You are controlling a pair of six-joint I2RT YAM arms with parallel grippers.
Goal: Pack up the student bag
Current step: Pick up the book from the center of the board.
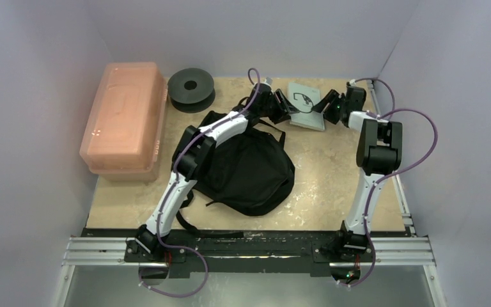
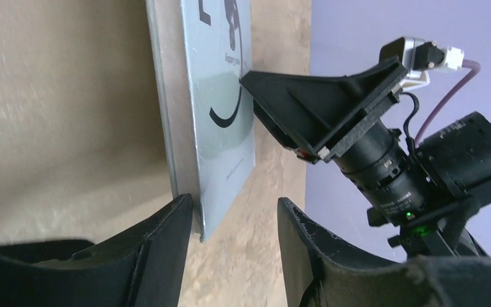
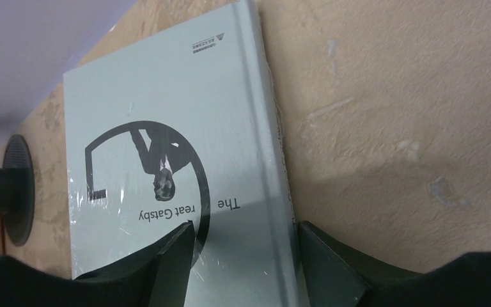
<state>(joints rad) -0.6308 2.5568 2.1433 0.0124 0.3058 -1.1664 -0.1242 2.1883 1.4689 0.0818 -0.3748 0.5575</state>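
step in hand, as i read it: getting hold of the book (image 3: 166, 115) at the table's far edge, before bagging it. left gripper (image 2: 233, 214) is half open around a corner, one finger clear of it. right gripper (image 3: 243, 236) is half open at the spine edge; can't tell if it pinches. bag (image 1: 249, 169): mid-table under your left arm, soft, black, slumped. book: thin, rigid, glossy grey. next you'll need a firm clamp, then lift.

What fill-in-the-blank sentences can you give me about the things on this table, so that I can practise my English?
1. The title on the book ends with the word ____.
2. The student bag in the middle of the table is ____ in colour.
3. The round spool stands beside a ____ plastic box.

Missing words: Gatsby; black; pink.
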